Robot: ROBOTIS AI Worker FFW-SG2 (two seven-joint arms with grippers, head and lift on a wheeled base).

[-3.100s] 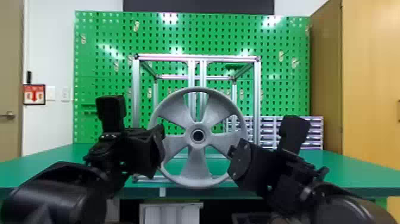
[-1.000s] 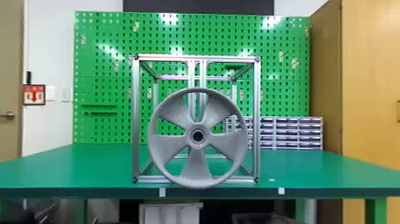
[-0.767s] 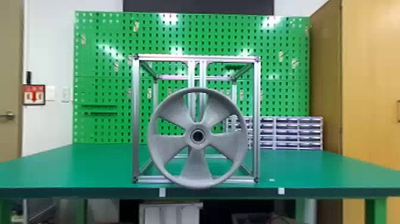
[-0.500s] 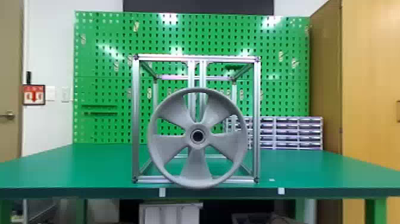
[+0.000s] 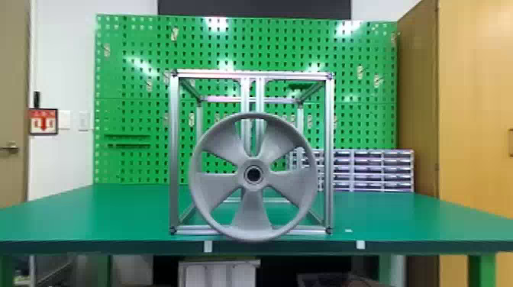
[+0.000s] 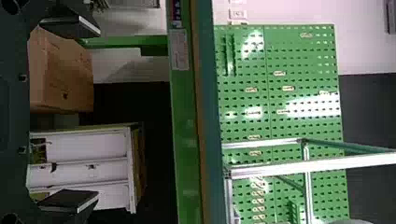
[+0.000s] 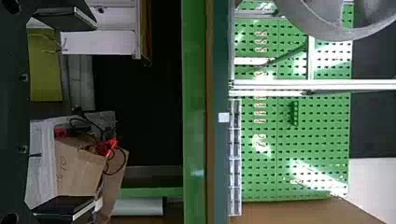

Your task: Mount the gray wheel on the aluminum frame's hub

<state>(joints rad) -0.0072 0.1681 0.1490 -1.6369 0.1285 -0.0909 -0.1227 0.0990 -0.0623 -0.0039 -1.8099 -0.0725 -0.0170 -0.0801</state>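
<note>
Behind the worktop [image 5: 114,213] you have a green pegboard [image 5: 133,114] catching bright glare, a white wall [image 5: 61,57], and a wooden cabinet [image 5: 473,114] to your right.

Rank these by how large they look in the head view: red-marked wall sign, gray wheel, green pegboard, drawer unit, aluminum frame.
1. Green pegboard
2. Aluminum frame
3. Gray wheel
4. Drawer unit
5. Red-marked wall sign

- Your left gripper, matte black with two flat black fingers [image 6: 70,200], shows in its wrist view [image 6: 99,113], its fingers spread wide apart.
- Your right gripper [image 7: 96,114], also black and flat-fingered, stands wide too, its fingers [image 7: 63,207] facing each other across the gap.
</note>
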